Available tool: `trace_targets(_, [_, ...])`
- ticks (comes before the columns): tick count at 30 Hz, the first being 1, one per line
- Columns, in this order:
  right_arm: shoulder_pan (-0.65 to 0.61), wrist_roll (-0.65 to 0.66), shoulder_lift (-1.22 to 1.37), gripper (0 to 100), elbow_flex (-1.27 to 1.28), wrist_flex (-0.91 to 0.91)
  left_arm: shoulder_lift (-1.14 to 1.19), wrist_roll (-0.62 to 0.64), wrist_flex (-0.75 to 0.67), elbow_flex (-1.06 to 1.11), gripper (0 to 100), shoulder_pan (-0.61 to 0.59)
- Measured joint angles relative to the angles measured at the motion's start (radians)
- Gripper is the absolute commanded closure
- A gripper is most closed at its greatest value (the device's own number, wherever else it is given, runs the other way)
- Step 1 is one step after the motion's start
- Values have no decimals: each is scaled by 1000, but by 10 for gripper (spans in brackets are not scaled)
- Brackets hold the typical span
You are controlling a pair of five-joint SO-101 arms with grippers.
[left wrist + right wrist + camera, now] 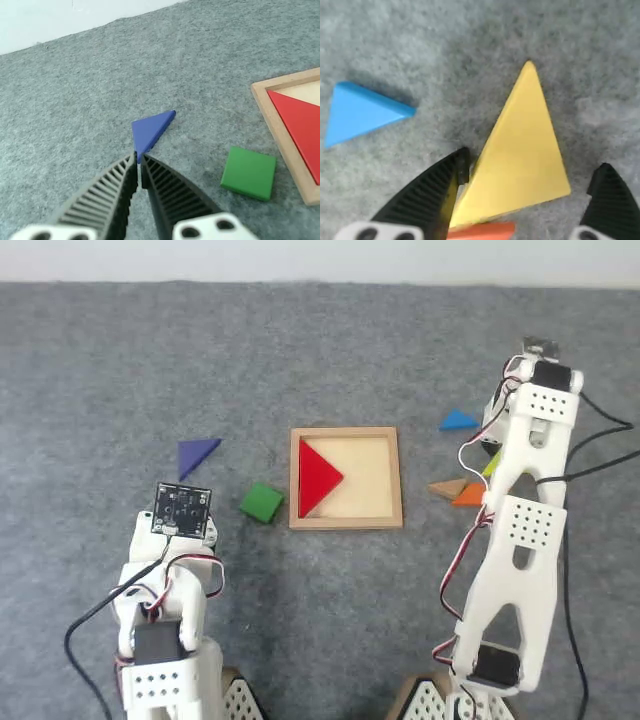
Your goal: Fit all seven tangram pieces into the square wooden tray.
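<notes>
The step in hand looks like the pick-up of a second piece. The square wooden tray [345, 432] sits mid-table on the grey felt mat [300, 350] with the large red triangle [317, 478] lying in the half nearer the left arm, and six pieces lie outside it. The right gripper [534, 161] hangs spread wide astride the flat yellow triangle [517, 150], one finger [437, 187] just beside its long edge, the other apart from it. Next, I judge, the jaws must close across the triangle without catching the orange piece [482, 231] at its base. The left gripper [139, 161] is closed on nothing, its tip pointing at the dark blue triangle [150, 131], with the green square block [249, 172] between that and the tray. The right wrist view gives the straddle plainly, while from above the arm covers all but a sliver of yellow. The high view instead gives the layout: a brown piece [447, 486] touching the orange one, and the light blue triangle [458, 421] farther back
</notes>
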Motion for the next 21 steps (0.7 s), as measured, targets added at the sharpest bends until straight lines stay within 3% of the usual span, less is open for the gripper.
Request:
trace_targets(13, [3,0,0,800,-5,0,0,0,0,0,988,0])
trace_targets(21, [29,0,-2,792,-6,0,0,0,0,0,988,0])
